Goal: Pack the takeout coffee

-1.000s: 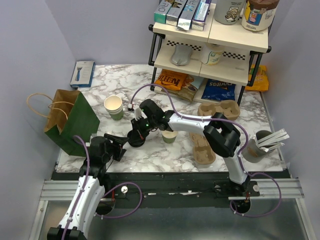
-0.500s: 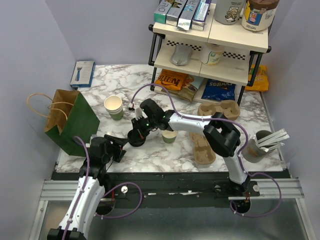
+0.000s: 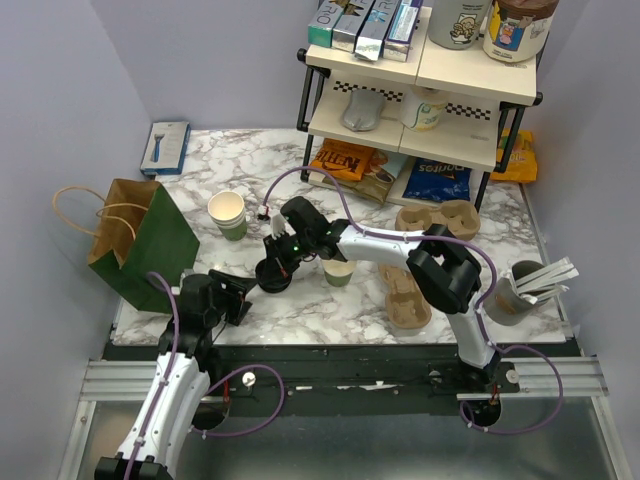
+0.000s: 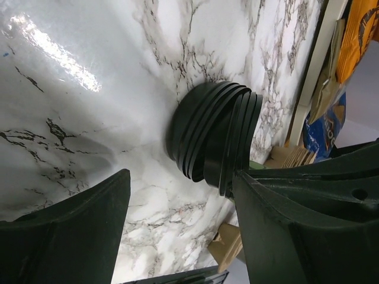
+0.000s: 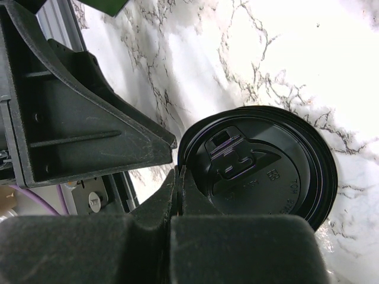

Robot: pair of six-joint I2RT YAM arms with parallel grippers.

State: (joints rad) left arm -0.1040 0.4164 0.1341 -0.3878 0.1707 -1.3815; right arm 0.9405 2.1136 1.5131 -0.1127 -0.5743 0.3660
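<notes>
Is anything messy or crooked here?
Yes. The black lids are a clump of several, fanned out crookedly instead of nested flat, near the front edge of the marble table.

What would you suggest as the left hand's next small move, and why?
Probably close the left hand on the lower lids: its jaws stand open facing them, while the right hand pinches the top lid by its rim, so it could peel one off.
</notes>
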